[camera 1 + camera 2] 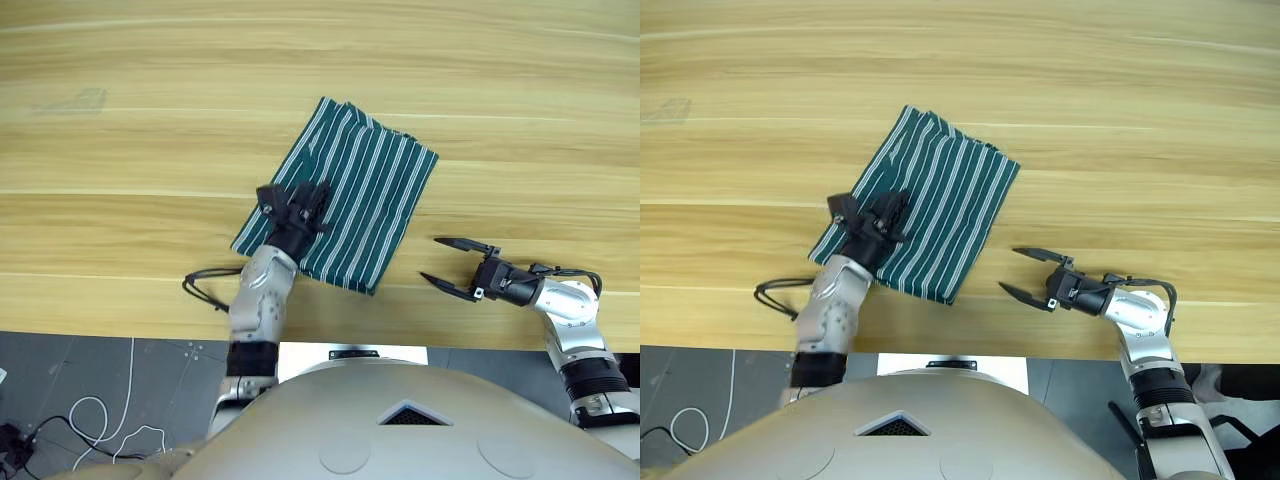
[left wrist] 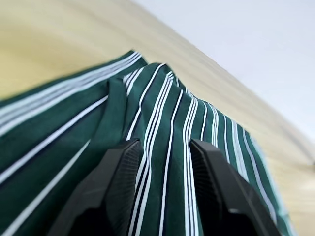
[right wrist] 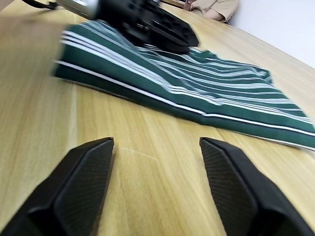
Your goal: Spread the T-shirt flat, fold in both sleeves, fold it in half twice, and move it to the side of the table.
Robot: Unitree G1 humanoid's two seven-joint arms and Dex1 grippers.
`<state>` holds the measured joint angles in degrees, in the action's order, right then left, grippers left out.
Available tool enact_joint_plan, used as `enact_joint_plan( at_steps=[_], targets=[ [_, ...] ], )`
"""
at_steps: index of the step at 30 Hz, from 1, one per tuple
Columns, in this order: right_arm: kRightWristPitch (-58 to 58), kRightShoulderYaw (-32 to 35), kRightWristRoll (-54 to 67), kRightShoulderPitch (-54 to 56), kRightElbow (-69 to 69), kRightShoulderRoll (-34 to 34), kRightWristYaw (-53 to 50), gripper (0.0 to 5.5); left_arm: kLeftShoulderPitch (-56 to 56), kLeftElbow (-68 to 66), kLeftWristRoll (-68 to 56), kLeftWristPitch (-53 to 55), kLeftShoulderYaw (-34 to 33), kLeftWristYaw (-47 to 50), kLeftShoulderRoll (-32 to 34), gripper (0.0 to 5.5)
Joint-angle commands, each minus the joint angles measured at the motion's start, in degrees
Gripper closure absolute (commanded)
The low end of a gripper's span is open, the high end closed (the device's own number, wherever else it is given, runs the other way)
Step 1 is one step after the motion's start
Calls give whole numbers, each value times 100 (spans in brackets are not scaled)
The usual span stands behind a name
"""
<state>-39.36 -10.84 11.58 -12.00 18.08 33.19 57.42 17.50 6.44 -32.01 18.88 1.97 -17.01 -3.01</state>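
Observation:
A green T-shirt with white stripes [image 1: 365, 195] lies folded into a compact rectangle on the wooden table [image 1: 120, 150], turned at an angle. My left gripper [image 1: 305, 205] is moving fast over its near left part. In the left wrist view its fingers [image 2: 123, 187] are slightly apart over flat striped fabric, so the left gripper [image 2: 165, 182] is open. My right gripper [image 1: 430, 258] stands open just above the table to the right of the shirt's near corner, touching nothing. In the right wrist view the shirt [image 3: 206, 93] lies beyond the spread right gripper [image 3: 155, 162].
The table's front edge [image 1: 150, 325] runs just behind both wrists. A black cable loop [image 1: 205, 290] sticks out from my left forearm over the table top. Bare wood stretches to the far side, the left and the right of the shirt.

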Motion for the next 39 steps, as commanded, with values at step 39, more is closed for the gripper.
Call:
enact_joint_plan(
  at_steps=[39],
  targets=[
    [1825, -6, -422, 927, -1010, -948, -1196, 226, -1329, -538, -1559, -1457, -1696, -1244, 443, 365]
  ],
)
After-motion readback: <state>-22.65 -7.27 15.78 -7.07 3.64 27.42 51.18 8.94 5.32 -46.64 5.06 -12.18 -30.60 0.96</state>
